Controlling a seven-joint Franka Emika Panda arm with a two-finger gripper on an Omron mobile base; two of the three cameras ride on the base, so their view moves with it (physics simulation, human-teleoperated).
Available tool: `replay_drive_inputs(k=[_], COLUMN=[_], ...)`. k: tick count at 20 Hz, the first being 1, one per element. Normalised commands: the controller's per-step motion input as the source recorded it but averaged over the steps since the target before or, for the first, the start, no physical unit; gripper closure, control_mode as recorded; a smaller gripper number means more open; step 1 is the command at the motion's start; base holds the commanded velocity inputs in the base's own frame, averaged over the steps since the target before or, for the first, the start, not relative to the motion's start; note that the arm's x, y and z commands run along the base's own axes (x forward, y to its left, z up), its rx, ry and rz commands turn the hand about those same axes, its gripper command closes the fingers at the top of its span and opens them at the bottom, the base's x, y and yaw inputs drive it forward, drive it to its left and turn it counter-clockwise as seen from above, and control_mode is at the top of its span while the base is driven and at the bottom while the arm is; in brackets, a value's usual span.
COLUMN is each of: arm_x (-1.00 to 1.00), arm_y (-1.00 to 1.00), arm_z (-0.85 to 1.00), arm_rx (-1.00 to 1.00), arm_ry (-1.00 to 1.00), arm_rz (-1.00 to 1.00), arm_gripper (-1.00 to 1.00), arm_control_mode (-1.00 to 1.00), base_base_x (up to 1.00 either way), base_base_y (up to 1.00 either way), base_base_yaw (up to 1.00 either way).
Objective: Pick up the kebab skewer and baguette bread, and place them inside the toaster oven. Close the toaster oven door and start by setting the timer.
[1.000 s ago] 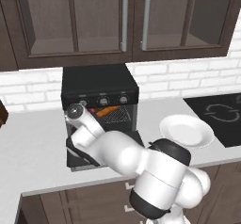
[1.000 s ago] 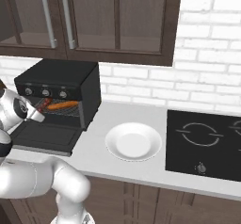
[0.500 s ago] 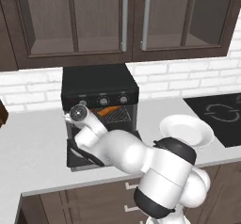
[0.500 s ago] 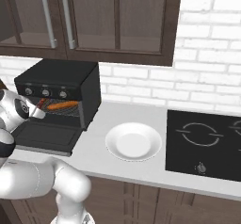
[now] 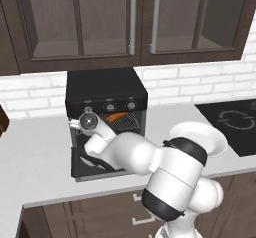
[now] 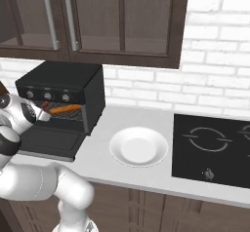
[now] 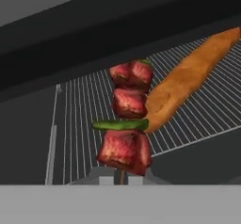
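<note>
Arm's nudged right; gripper (image 7: 121, 180) clamped tight on kebab skewer (image 7: 126, 124), by baguette bread (image 7: 186, 79) on toaster oven (image 5: 106, 89) rack.

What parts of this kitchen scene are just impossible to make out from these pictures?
- Pincer tips: hand view, mostly behind the skewer.
- Baguette: far end cut by that view's right edge.
- Oven knob markings: too small in both base views.
- Door: left base view, partly behind the arm.

Grey counter (image 6: 97, 150) — black toaster oven (image 5: 106, 89), white plate (image 6: 139, 146), black cooktop (image 6: 215, 150)
</note>
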Motion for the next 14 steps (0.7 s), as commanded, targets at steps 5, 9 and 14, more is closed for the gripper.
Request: replay_drive_inputs(k=[5, 9, 14], arm_x=[0.34, 0.17, 0.00], arm_y=[-0.02, 0.00, 0.00], arm_z=[0.00, 0.00, 0.00], arm_rx=[0.00, 0.00, 0.00], arm_ry=[0.00, 0.00, 0.00], arm_rz=[0.00, 0.00, 0.00], arm_gripper=[-1.00, -1.00, -1.00], arm_control_mode=[-1.00, -1.00, -1.00], base_base_x=[0.00, 0.00, 0.00], base_base_y=[0.00, 0.00, 0.00], base_base_yaw=[0.00, 0.00, 0.00])
